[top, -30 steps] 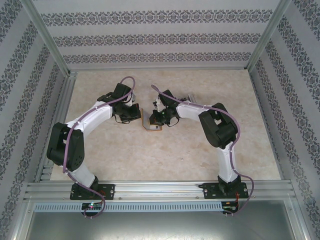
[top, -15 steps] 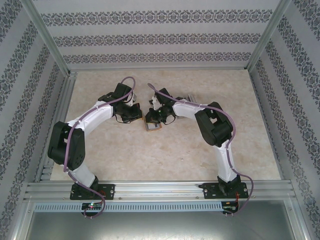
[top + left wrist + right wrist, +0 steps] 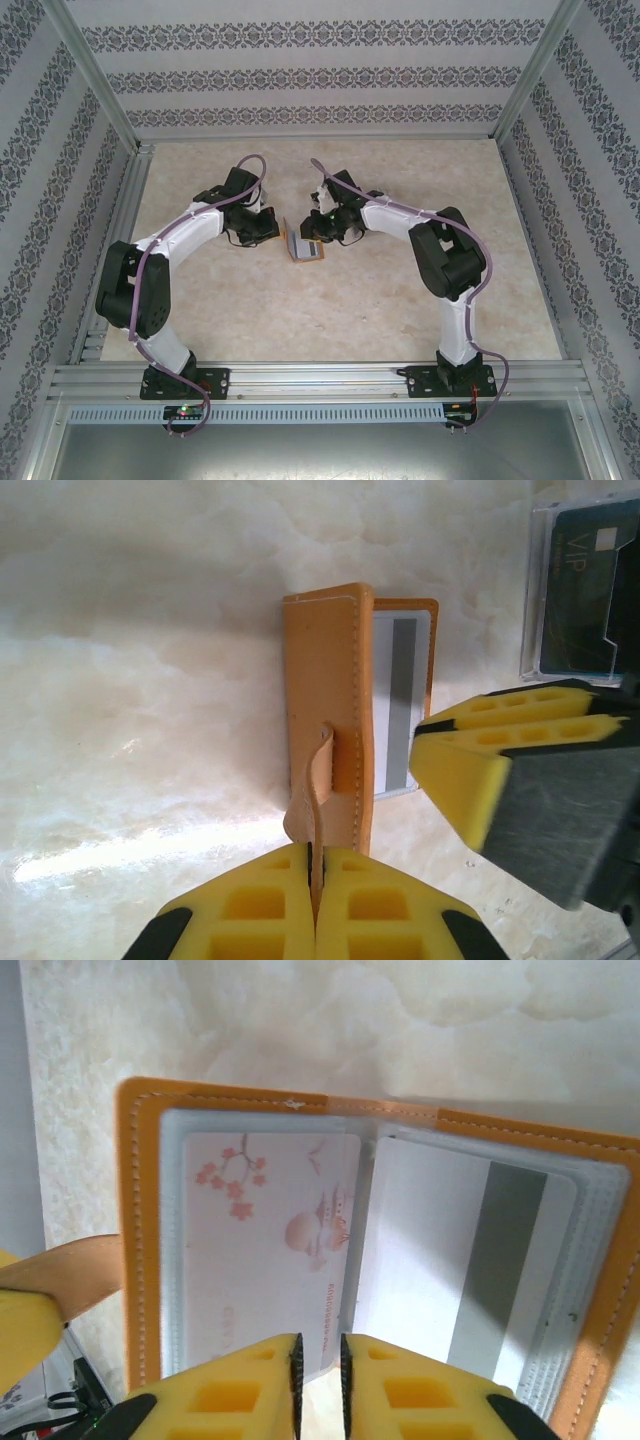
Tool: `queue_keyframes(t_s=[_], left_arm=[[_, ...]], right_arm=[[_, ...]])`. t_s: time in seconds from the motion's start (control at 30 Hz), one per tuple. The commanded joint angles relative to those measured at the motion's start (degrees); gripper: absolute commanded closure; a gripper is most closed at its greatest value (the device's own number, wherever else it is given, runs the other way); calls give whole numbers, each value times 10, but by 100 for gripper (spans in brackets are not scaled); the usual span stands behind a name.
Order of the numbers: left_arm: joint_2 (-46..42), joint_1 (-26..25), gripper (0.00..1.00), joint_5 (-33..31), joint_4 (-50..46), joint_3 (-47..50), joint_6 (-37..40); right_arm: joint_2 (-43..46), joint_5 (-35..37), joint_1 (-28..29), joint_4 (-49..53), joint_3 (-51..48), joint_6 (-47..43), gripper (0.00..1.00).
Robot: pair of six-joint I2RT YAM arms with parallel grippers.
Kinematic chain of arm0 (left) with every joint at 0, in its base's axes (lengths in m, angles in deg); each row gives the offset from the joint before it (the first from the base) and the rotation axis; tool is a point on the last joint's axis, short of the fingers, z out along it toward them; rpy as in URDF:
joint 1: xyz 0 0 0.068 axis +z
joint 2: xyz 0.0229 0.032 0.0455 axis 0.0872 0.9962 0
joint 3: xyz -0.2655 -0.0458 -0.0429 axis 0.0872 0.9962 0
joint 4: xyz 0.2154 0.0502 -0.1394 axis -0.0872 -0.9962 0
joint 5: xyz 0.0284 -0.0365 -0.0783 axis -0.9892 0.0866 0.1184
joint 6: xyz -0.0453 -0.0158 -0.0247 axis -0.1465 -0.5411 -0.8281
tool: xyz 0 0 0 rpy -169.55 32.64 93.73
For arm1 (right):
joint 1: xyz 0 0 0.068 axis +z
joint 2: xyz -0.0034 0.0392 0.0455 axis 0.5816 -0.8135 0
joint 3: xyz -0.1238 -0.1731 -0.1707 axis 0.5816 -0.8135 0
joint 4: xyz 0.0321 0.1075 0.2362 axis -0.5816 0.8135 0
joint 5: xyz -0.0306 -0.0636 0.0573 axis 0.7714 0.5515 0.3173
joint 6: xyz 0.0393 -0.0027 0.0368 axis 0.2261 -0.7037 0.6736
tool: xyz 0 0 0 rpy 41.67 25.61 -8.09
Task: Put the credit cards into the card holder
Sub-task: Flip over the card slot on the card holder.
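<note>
With my left claw [image 3: 315, 865] I am pinching the strap of the card holder [image 3: 330, 700]. The yellow pads are pressing flat together on the tan tab, which is curling out from the holder's near edge. By that tab I am holding the strap-side cover tilted up, while the holder's other half is lying on the pale marbled worktop [image 3: 150, 680].

My right claw [image 3: 318, 1355] is hanging just over the holder's open inside. Its pads are standing slightly parted, with a narrow slit of pale surface showing between them. The tips are sitting at the holder's near edge, about where the two inner pockets are meeting. Whether they are touching the plastic I cannot tell.

Inside the holder two credit cards are sitting. The blossom card [image 3: 265, 1250], white with pink flowers and a faint building, is lying in the pocket on the strap side. The striped card [image 3: 470, 1260], white with one grey band, is lying in the pocket on the other side, slightly askew to the holder's stitched edge.

Beyond the holder, on the side away from the strap and apart from it, a clear case [image 3: 532, 590] is resting on the worktop, with a dark card [image 3: 580, 600] marked VIP lying inside it
</note>
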Motion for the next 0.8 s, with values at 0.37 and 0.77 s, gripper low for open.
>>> queue_keyframes(t_s=[0.37, 0.77], left_arm=[[6, 2, 100, 11, 19, 5, -2], [6, 2, 100, 10, 22, 7, -4]], right_arm=[[2, -34, 21, 10, 23, -22, 61], [-11, -40, 25, 16, 31, -26, 59]])
